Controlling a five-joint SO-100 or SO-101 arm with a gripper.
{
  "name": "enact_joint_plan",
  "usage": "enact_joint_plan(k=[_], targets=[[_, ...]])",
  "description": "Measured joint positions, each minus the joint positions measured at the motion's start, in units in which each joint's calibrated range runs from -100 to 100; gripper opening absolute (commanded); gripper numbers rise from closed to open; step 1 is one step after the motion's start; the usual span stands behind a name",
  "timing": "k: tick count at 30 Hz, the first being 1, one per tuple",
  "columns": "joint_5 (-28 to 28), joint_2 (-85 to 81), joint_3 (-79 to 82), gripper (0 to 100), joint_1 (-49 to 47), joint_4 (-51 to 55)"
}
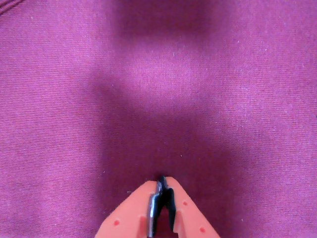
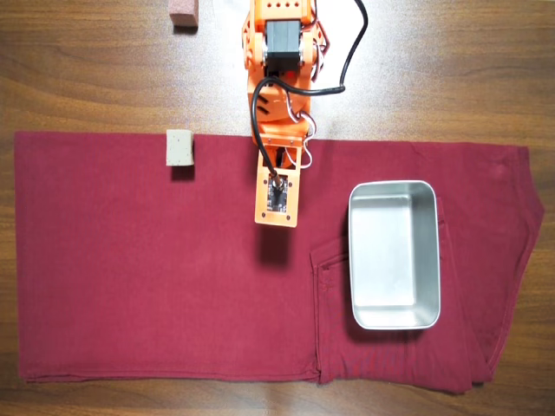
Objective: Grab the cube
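The cube (image 2: 179, 146) is a small pale beige-grey block lying on the dark red cloth (image 2: 156, 277) near its top edge, left of the arm in the overhead view. It does not appear in the wrist view. My orange gripper (image 1: 162, 181) enters the wrist view from the bottom with its jaws pressed together and nothing between them, hovering over bare cloth (image 1: 158, 89). From overhead, the arm (image 2: 279, 113) reaches down from the top centre, and the gripper's fingertips are hidden under its wrist.
A metal tray (image 2: 394, 192) sits on the cloth to the right of the arm. A reddish-brown block (image 2: 183, 14) lies on the wooden table (image 2: 78, 69) at the top edge, above the cube.
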Motion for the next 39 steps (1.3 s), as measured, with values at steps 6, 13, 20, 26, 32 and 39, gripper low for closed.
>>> enact_joint_plan(k=[6, 13, 20, 26, 32, 39], targets=[[0.0, 0.0, 0.0, 1, 0.0, 0.0], [-0.6, 0.3, 0.0, 6, -5.7, 0.0], [1.7, 24.2, -25.0, 27, 6.8, -2.4], [10.6, 60.7, -60.8, 28, 29.2, -0.3], [20.8, 68.1, -66.0, 28, 50.2, 0.8], [32.3, 67.8, -61.1, 28, 69.6, -0.4]])
